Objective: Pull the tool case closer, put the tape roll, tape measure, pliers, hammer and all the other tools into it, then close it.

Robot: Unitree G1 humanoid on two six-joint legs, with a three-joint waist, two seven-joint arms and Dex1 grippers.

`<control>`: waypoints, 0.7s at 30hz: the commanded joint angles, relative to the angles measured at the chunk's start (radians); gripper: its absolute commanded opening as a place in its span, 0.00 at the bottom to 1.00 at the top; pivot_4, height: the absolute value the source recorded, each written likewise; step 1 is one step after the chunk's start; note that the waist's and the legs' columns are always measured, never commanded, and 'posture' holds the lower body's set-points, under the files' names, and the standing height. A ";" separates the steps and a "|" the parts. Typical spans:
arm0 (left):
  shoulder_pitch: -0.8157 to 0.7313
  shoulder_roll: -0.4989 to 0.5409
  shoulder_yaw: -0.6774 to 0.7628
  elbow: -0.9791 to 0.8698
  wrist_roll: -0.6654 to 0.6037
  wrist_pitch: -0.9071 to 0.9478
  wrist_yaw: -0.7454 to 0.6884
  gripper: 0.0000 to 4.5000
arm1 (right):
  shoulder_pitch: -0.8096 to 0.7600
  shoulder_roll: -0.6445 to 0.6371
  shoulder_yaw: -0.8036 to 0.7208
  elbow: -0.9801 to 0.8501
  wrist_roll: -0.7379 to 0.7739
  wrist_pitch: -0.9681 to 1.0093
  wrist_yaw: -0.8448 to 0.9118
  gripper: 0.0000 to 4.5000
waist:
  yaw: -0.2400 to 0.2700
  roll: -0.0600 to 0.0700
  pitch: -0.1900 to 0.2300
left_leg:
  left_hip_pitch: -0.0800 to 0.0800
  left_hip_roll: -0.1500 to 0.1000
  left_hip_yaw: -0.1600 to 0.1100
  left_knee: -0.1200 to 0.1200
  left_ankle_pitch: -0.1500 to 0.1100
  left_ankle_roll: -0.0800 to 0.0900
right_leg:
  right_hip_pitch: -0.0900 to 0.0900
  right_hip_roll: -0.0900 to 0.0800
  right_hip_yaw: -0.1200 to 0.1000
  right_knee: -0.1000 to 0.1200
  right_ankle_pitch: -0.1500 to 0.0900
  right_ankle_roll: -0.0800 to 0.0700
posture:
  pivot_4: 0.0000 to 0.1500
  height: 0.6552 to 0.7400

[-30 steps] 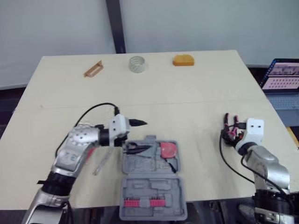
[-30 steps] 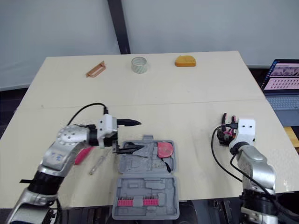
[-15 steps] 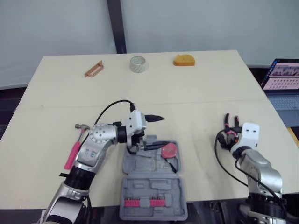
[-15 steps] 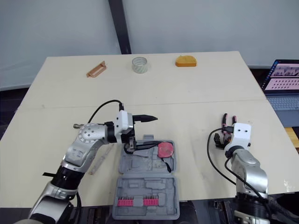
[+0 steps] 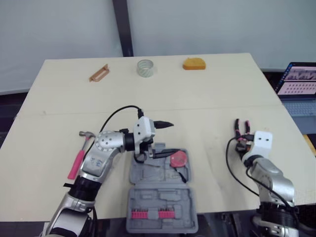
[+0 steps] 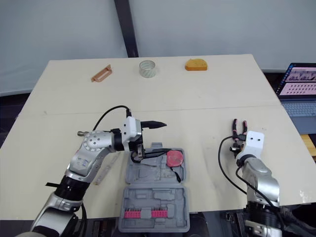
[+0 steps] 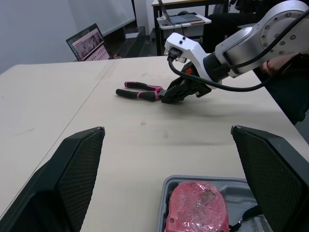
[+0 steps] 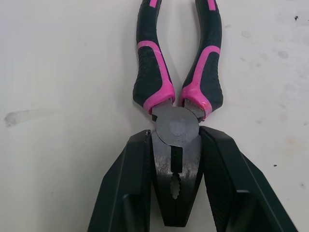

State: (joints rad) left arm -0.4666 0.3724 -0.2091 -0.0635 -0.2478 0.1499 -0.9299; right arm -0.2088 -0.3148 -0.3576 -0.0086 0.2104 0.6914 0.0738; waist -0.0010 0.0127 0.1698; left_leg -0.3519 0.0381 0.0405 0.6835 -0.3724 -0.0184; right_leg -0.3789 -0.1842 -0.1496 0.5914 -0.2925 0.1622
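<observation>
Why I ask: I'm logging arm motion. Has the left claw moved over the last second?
Yes. The left claw shifted to the robot's right, from the left edge of the tool case to beside the red tool in it.

The left arm [image 5: 101, 153] is bent at the elbow, with its forearm turned rightward near the middle of the table's [image 5: 207, 89] front edge. The left gripper [image 5: 170, 138] is spread wide. Near the right edge, the right gripper [image 8: 176, 136] is clamped on the pliers' [image 8: 154, 72] head.

On the pale table [image 5: 212, 94], a tape roll [image 5: 145, 67], bread-shaped block [image 5: 193, 64] and brown tool [image 5: 98, 73] lie near the far edge. A hammer [image 5: 77, 159], open tool case [image 5: 159, 205] and pliers [image 5: 239, 128] lie nearer.
</observation>
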 commanded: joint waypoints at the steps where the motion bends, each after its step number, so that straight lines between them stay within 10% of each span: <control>1: -0.012 -0.002 0.002 -0.028 0.000 -0.017 0.002 1.00 | 0.003 0.005 -0.019 0.015 -0.006 -0.020 -0.027 0.21 | 0.000 0.000 0.000 | 0.000 0.000 0.000 0.000 0.000 0.000 | 0.000 0.000 0.000 0.000 0.000 0.000 | 1.00 1.00; 12: 0.011 0.040 0.015 -0.024 0.004 -0.033 -0.026 1.00 | 0.056 -0.079 0.042 -0.059 0.008 -0.099 0.124 0.21 | 0.000 0.000 0.000 | 0.000 0.000 0.000 0.000 0.000 0.000 | 0.001 0.000 0.000 0.000 0.000 0.000 | 1.00 1.00; 21: 0.197 0.297 0.170 -0.053 -0.048 -0.077 -0.152 1.00 | 0.055 -0.437 0.289 -0.292 0.113 -0.184 0.736 0.21 | -0.009 0.003 0.002 | 0.000 0.000 0.000 -0.001 0.000 0.000 | -0.002 0.000 0.001 -0.001 0.000 0.000 | 1.00 1.00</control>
State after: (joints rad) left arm -0.2925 0.6430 -0.0832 -0.0778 -0.2720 0.0966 -1.0561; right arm -0.1432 -0.7225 -0.0935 -0.2352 0.2821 0.5282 0.7059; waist -0.0105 0.0160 0.1717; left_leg -0.3521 0.0382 0.0409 0.6825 -0.3725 -0.0182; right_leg -0.3802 -0.1839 -0.1489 0.5906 -0.2925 0.1622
